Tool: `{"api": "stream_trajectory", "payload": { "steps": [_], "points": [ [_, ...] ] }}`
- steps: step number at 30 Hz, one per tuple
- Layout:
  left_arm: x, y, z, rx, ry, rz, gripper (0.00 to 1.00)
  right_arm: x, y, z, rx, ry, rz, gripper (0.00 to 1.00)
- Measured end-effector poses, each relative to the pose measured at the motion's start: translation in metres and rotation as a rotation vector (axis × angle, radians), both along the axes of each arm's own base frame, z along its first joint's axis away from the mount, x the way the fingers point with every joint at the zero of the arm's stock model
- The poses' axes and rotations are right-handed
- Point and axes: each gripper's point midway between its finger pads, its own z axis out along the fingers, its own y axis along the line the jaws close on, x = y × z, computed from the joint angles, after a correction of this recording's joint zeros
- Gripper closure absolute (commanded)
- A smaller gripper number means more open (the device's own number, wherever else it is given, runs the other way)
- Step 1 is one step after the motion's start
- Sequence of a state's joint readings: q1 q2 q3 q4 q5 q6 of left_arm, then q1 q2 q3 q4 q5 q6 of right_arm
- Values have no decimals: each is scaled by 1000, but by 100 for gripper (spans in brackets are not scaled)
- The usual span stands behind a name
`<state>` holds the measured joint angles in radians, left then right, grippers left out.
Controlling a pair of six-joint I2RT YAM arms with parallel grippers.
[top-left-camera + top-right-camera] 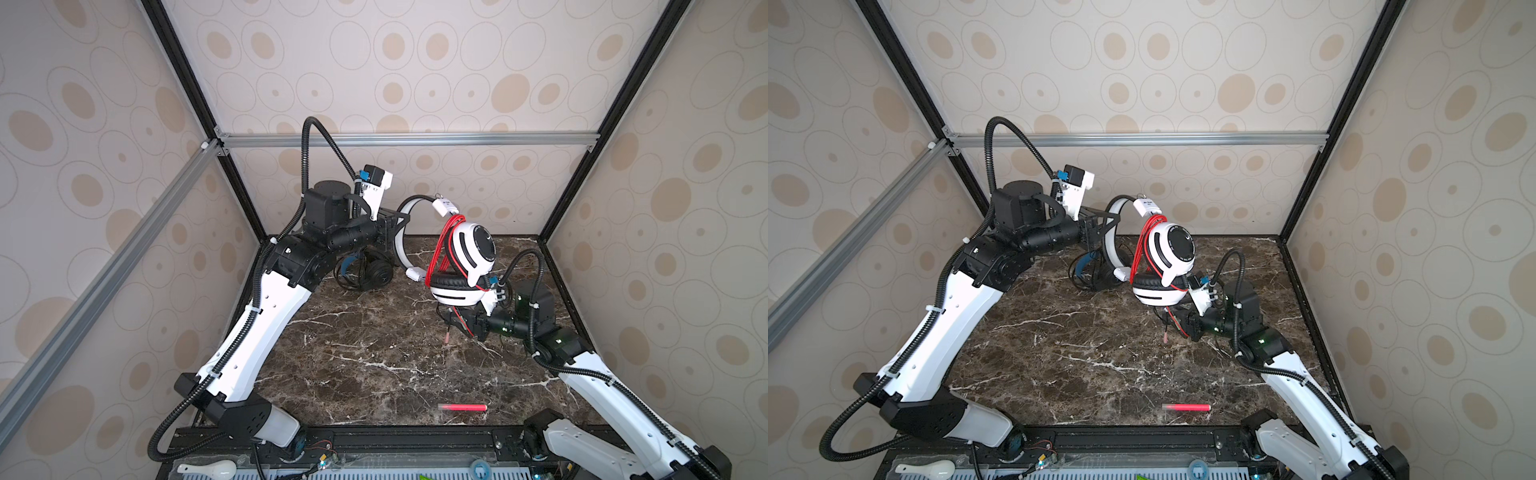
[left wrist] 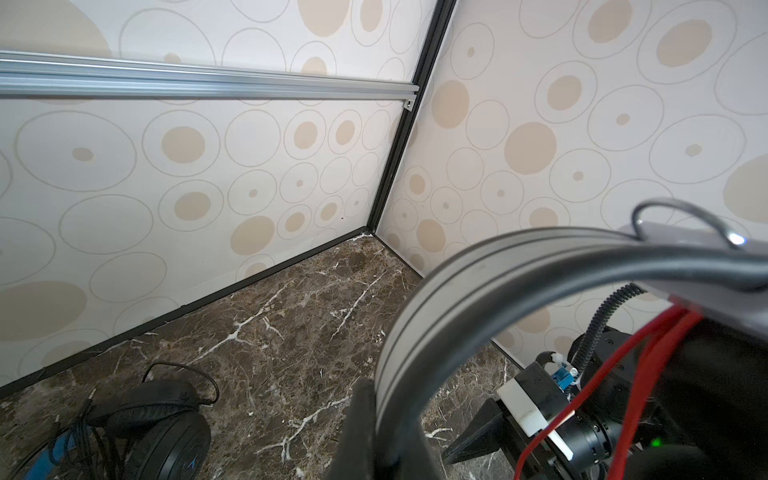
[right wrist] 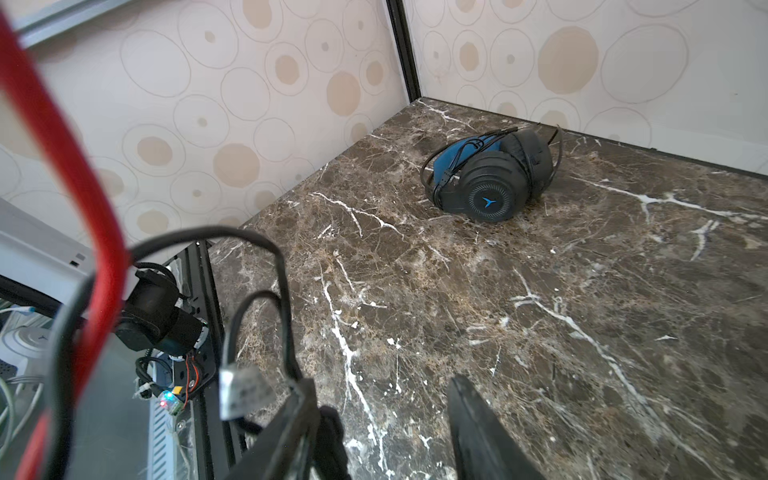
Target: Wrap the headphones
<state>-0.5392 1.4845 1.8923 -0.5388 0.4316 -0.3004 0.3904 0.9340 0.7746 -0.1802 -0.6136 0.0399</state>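
The left arm rises from the front left corner, bends at the elbow and lays its wrist level, pointing right over the back of the bench (image 1: 374, 353). The left tool (image 1: 400, 226) is clamped tight on the band of the white headset (image 1: 473, 249), holding it in the air. The band arches up from the grip, and the two cups hang to its right, one above the other, with the red cable (image 1: 446, 245) looped in several strands over the band and down between them. The right arm comes in low from the front right corner, wrist level and pointing left, so the right tool (image 1: 452, 322) sits just under the lower cup, where it shows plainly in both top views. In the right wrist view its jaws stand partly apart with bare bench between them, and a thin black wire (image 3: 232, 332) with a small tag hangs beside one finger (image 3: 291, 424) — I cannot tell whether they touch. A loose cable end (image 1: 446, 337) dangles below that tool. The black headset (image 1: 374, 272) lies at the back of the bench under the left wrist, its cable looped about it. A red stick (image 1: 462, 407) lies near the front edge — well apart from both arms.
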Motion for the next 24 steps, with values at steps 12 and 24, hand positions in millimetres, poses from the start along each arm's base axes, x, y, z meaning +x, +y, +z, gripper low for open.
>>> {"api": "stream_trajectory", "payload": {
  "steps": [12, 24],
  "points": [
    [-3, 2, 10, -5, -12, -1, 100, 24, -37, -3, -129, -90, -244, 47],
    [0, 0, 4, 7, 0, -3, 100, 49, -71, -24, -249, -54, -467, 44]
  ]
}}
